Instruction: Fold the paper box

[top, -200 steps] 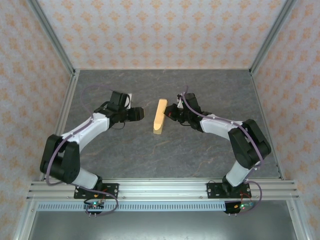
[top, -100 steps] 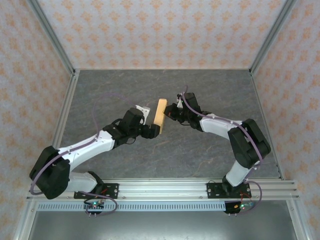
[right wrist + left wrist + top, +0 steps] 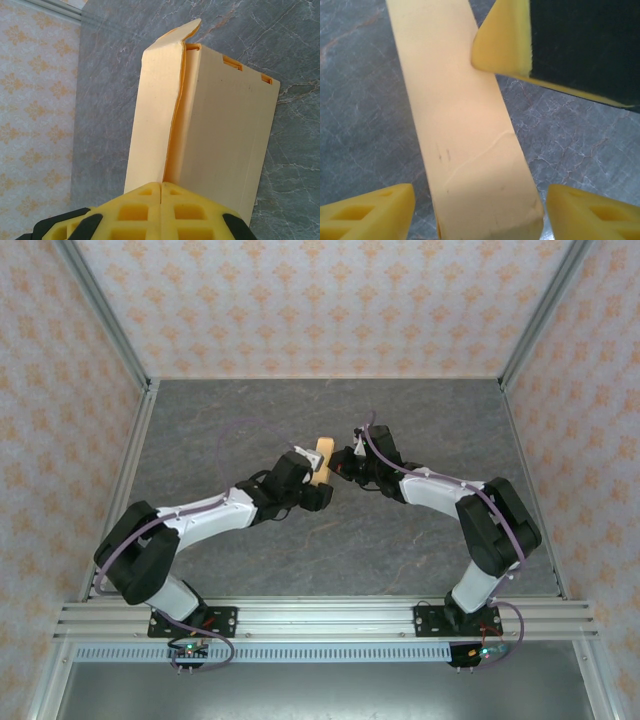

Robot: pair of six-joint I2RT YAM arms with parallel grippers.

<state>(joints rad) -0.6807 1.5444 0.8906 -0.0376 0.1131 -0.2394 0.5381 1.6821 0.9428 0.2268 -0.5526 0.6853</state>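
Note:
The paper box [image 3: 323, 449] is a slim orange-yellow folded shape standing on edge mid-table. In the right wrist view its tabbed top edge and a loose flap [image 3: 175, 35] show on the box [image 3: 225, 125]. My right gripper [image 3: 339, 462] holds it from the right, fingers [image 3: 145, 210] pressed together on a wall of the card. My left gripper [image 3: 317, 492] is at the box's near end and open; its fingertips [image 3: 370, 210] stand either side of the box [image 3: 465, 125] without touching. The right gripper's finger [image 3: 505, 40] reaches in at the upper right.
The grey marbled table [image 3: 400, 550] is walled by patterned panels and metal rails [image 3: 130, 440]. Both arms meet at the middle, close to one another.
My left arm swung in from the left of the box to its near end, and its open fingers now straddle the box. The right arm and box stayed put.

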